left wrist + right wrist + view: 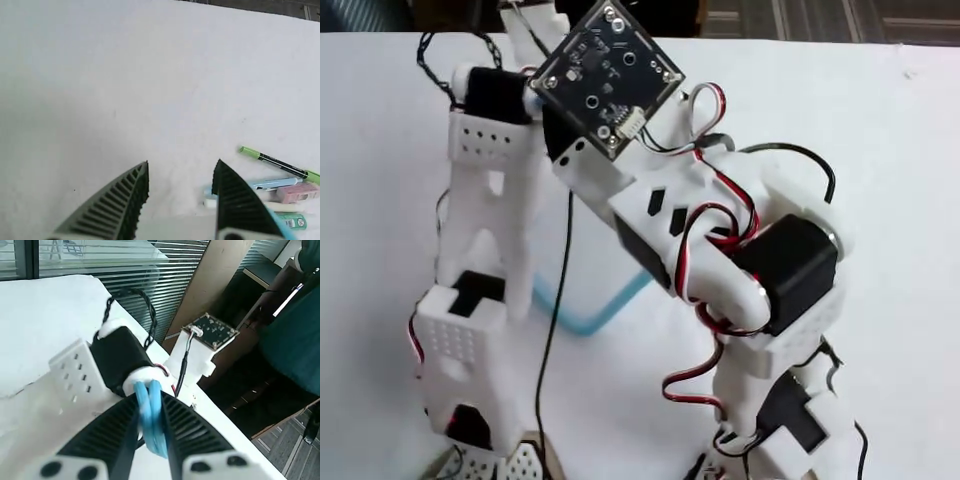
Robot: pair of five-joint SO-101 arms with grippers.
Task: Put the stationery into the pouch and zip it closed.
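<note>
Had the right gripper (149, 401) clenched on the light-blue rim of the pouch (152, 432), closest to the lens. Judged that as a hold meant to lift and steady the mouth for loading. Saw the other arm's white links (75, 372) just beyond that pinch.

Found the left gripper (182, 166) spread wide and grasping nothing, poised above bare table (125, 75). Read that as readiness for a pick. Noted the stationery lying together on the table near one of its fingers: a pink eraser (296, 192) and a blue pen (277, 183) bunched close in, a green pen (277, 162) a little farther out. Judged loading and zipping both yet to do.

From overhead, glimpsed a blue corner of the pouch (605, 310) on the table beneath the arms.
</note>
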